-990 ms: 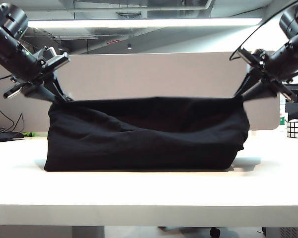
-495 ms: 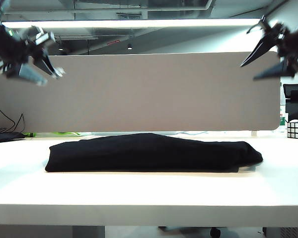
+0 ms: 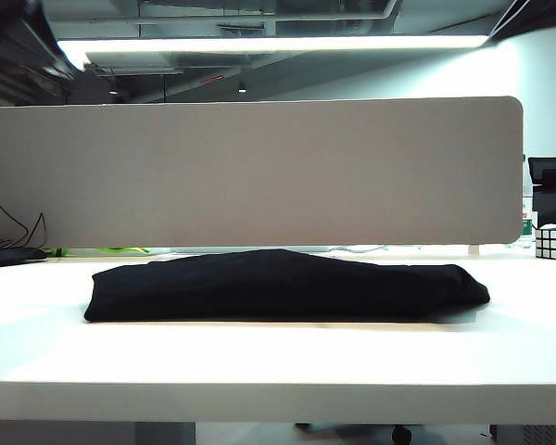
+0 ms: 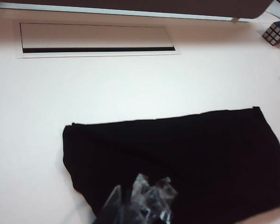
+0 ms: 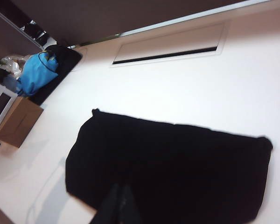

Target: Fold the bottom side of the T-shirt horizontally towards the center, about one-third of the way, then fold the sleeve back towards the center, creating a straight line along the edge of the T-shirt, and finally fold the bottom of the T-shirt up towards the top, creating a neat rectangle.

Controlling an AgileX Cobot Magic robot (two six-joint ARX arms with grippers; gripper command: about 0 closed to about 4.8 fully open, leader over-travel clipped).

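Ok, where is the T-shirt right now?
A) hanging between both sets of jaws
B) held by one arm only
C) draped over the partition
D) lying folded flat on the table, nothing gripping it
D: the T-shirt lies as a folded rectangle on the white table, with no arm touching it in the exterior view.

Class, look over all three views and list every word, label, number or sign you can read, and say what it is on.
No readable text in any view.
T-shirt: plain black, no print showing.
Cube: coloured squares only.
Blue bag: no lettering legible.
Table and grey screen: blank.
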